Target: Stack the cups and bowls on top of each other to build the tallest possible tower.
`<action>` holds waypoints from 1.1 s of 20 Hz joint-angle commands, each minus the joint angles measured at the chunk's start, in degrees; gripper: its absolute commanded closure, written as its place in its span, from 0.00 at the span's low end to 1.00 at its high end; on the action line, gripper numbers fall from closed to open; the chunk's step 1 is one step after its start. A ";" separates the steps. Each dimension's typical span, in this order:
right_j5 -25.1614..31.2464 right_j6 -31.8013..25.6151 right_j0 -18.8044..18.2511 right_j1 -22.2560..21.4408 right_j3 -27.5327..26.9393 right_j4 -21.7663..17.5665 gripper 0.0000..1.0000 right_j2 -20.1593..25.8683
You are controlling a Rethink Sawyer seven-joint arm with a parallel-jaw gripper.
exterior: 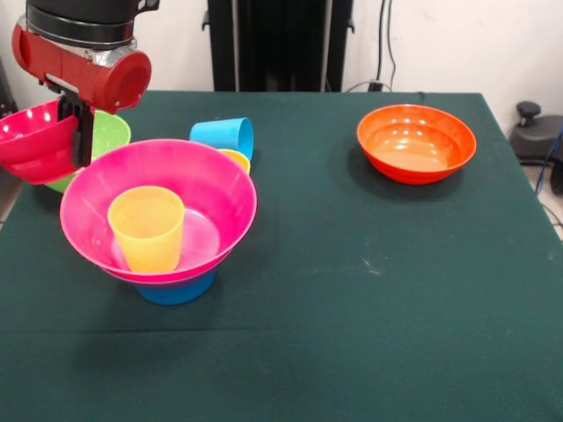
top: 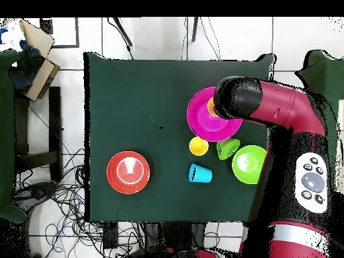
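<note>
Up left, claw (exterior: pixel 82 132) clamped on rim of small red bowl (exterior: pixel 35 141), beside big pink bowl (exterior: pixel 202 189).

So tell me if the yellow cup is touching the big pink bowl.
Touching. The front view shows the yellow cup standing upright inside the big pink bowl, its base resting on the bowl's floor.

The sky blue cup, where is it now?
In the front view the sky blue cup lies on its side behind the big pink bowl, beside the lime green bowl.
</note>
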 commanded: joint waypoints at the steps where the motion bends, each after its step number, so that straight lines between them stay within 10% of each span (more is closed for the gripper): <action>1: 7.44 3.26 -0.47 -0.40 0.07 1.19 1.00 0.82; 22: 19.30 6.87 3.95 1.24 -10.39 2.90 1.00 -2.67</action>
